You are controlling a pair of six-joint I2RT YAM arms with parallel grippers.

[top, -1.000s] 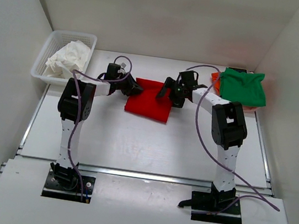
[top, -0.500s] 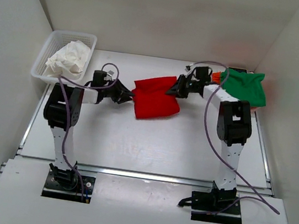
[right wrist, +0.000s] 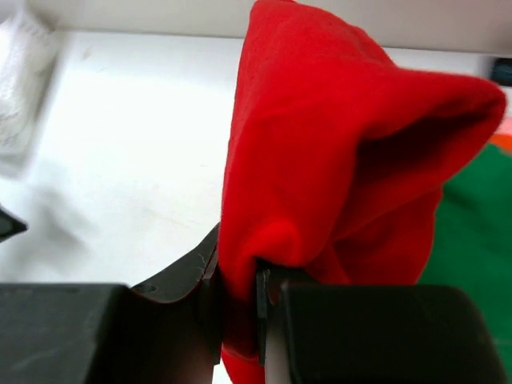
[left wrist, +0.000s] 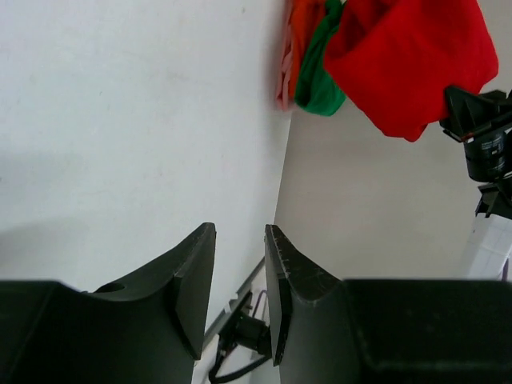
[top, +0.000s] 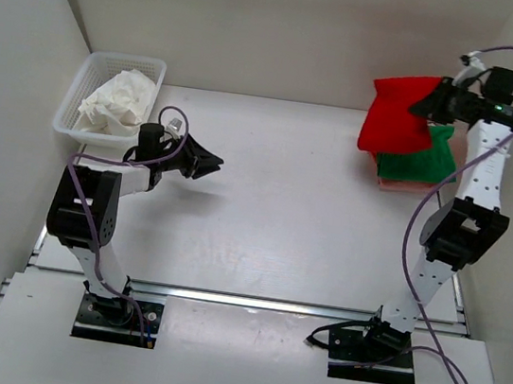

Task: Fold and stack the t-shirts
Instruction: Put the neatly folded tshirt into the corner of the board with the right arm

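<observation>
The red t-shirt (top: 397,111) hangs folded in the air at the back right, with my right gripper (top: 433,102) shut on its edge. In the right wrist view the red t-shirt (right wrist: 336,144) bunches between the jaws of the right gripper (right wrist: 236,280). Under it lies a stack with a green t-shirt (top: 423,163) on top and a pale pink one (top: 399,184) at the bottom. An orange layer (left wrist: 302,32) shows between them in the left wrist view. My left gripper (top: 208,161) hovers at the left of the table. Its jaws (left wrist: 240,240) stand apart with nothing between them.
A white basket (top: 76,102) holding crumpled white cloth (top: 116,101) stands at the back left. White walls close in the table on the left, back and right. The stack lies close to the right wall.
The right arm has carried the red t-shirt from the table's middle up and to the right, over the stack. The left gripper has drawn back to the left, empty.
</observation>
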